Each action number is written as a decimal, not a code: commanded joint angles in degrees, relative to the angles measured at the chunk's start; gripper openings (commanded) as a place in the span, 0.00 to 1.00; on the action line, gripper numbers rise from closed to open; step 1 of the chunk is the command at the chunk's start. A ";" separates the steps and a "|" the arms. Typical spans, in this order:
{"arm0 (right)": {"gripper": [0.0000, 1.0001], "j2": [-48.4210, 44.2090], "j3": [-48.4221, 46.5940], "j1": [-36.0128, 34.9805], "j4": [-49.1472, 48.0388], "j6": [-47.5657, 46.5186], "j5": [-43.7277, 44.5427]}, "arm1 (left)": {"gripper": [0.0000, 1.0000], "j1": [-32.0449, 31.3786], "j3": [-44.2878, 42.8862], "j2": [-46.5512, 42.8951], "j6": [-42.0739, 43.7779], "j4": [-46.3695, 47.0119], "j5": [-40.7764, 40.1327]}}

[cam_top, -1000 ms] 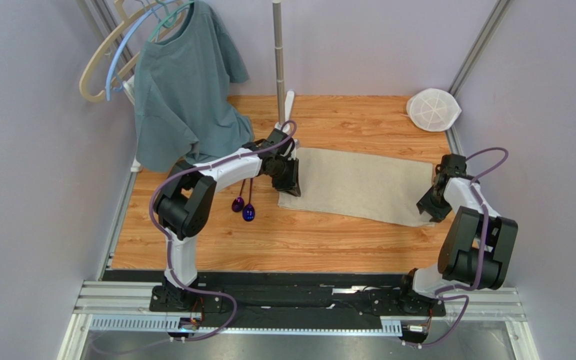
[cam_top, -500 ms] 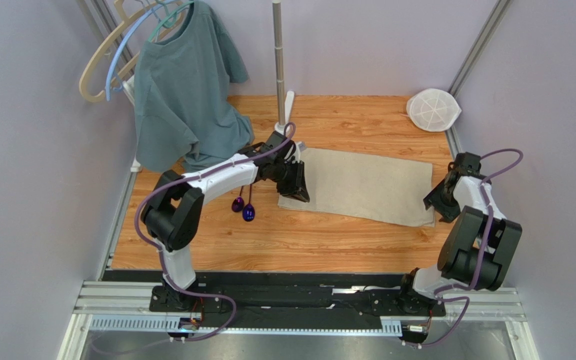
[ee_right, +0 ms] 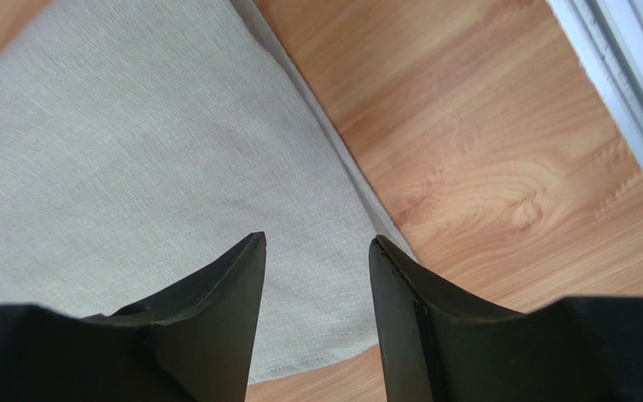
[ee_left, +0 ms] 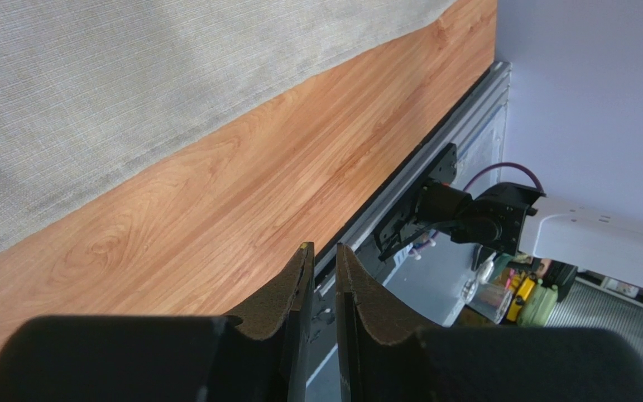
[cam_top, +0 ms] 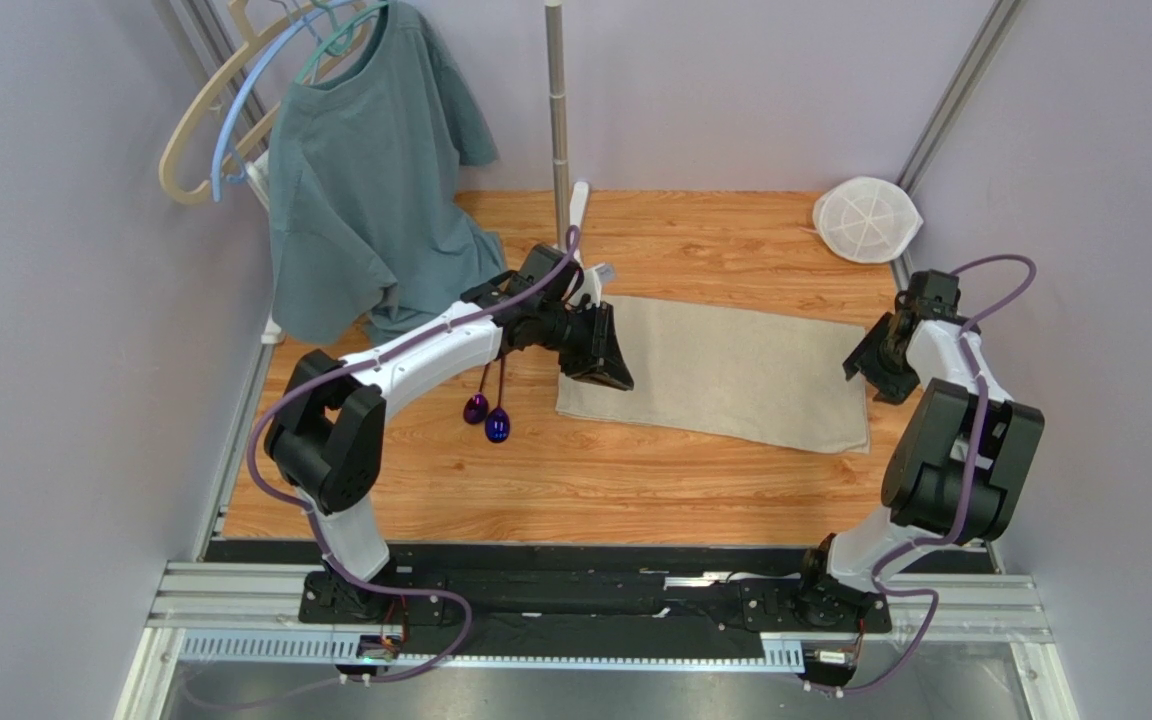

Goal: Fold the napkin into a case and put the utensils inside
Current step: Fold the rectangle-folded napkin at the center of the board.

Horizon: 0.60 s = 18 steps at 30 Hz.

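The black two-finger left gripper (ee_left: 323,251) is held barely parted and empty; the right gripper (ee_right: 316,243) is about half open, empty.

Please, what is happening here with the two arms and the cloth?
A beige napkin lies flat on the wooden table between two robot arms. The left hand hovers at its left end, barely open, empty. The right hand is open over its right edge, gripping nothing. Two purple spoons lie left of it, not yet packed.

Top cam looks down from high n behind, whole table (cam_top: 657,480) in shot. L wrist cam low, facing near rail (ee_left: 459,117); R wrist cam close over napkin (ee_right: 132,151). All three share it.
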State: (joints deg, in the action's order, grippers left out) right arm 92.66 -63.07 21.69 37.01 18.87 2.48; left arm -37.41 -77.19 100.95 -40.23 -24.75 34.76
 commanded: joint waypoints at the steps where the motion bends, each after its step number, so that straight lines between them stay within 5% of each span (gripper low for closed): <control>1: 0.56 -4.86 4.88 0.54 1.12 1.61 0.76 | 0.23 0.14 0.55 -0.22 -1.43 2.43 2.33; 18: 0.58 -2.14 8.49 2.04 0.95 -1.65 -5.11 | 0.23 0.06 0.63 0.74 -1.43 2.87 2.59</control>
State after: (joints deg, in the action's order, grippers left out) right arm 90.37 -54.96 23.68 39.16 18.11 0.86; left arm -37.41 -76.66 101.73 -41.10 -23.66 35.99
